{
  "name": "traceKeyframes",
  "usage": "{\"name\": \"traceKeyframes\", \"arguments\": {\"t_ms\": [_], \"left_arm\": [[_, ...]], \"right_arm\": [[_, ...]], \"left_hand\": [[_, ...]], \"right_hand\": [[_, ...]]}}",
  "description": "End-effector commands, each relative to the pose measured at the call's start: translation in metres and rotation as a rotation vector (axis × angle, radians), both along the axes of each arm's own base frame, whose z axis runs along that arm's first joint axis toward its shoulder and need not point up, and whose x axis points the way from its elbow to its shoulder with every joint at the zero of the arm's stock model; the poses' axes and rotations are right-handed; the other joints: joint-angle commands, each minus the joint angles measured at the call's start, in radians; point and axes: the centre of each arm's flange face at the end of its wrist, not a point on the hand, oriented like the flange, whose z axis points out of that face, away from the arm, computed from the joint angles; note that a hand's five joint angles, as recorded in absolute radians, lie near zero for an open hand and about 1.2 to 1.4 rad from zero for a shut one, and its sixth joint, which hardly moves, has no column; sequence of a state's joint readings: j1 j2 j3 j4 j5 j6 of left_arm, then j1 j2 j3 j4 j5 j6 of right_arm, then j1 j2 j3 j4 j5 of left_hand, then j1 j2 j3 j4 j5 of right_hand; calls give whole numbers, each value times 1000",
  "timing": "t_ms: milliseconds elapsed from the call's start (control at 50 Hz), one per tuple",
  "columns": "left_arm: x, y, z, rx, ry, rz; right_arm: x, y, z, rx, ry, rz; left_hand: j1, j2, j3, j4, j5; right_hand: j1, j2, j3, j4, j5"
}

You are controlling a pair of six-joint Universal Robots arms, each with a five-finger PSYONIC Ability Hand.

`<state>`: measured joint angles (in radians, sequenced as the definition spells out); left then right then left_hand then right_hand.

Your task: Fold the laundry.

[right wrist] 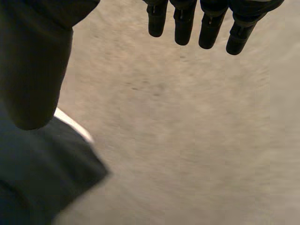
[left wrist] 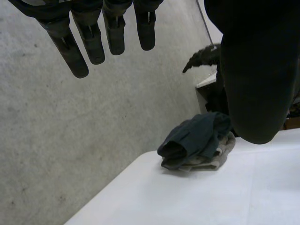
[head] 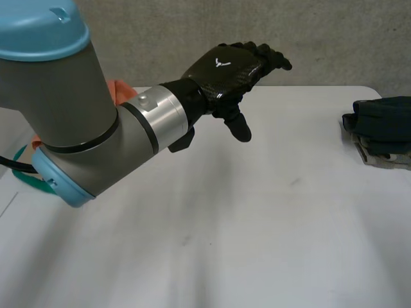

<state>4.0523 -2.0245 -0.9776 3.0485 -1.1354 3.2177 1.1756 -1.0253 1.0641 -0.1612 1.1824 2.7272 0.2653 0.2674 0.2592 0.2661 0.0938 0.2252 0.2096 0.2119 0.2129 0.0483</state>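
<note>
A stack of folded dark blue and grey laundry [head: 380,130] lies at the far right edge of the white table [head: 257,224]. My left hand [head: 228,67] hangs above the table's far middle, fingers straight and apart, holding nothing. In the left wrist view its fingers [left wrist: 89,37] point past the table edge, and the folded stack [left wrist: 197,140] lies beyond the thumb. My right hand [right wrist: 211,23] is open too, with straight fingers over the floor. A dark blue cloth [right wrist: 42,178] lies under its thumb, and the hand does not grip it.
The left arm [head: 70,115] fills the near left of the head view. An orange thing [head: 119,90] and a teal thing [head: 26,170] show behind it at the table's left edge. A grey floor shows beyond the table.
</note>
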Motion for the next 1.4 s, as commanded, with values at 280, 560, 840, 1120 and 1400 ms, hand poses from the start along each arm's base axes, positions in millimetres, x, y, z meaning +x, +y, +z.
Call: {"name": "traceKeyframes", "arguments": {"t_ms": [280, 560, 840, 1120, 1400], "left_arm": [[131, -132, 38, -189, 19, 700], [188, -247, -128, -260, -455, 730], [158, -244, -89, -355, -320, 812], [71, -92, 87, -490, 144, 581], [-4, -41, -18, -187, 38, 342]], "right_arm": [[234, 113, 14, -200, 178, 497], [254, 153, -68, 76, 154, 590], [242, 157, -82, 135, 148, 549], [223, 160, -45, 223, -45, 331], [225, 169, -45, 348, -281, 386]], "left_hand": [[39, 37, 45, 38, 36], [48, 46, 54, 47, 45], [1131, 1129, 1137, 1130, 1128], [1131, 1129, 1137, 1130, 1128], [1131, 1129, 1137, 1130, 1128]], "right_hand": [[-51, -35, -37, -38, -48], [-51, -35, -37, -38, -48], [-51, -35, -37, -38, -48], [-51, -35, -37, -38, -48], [-51, -35, -37, -38, -48]]}}
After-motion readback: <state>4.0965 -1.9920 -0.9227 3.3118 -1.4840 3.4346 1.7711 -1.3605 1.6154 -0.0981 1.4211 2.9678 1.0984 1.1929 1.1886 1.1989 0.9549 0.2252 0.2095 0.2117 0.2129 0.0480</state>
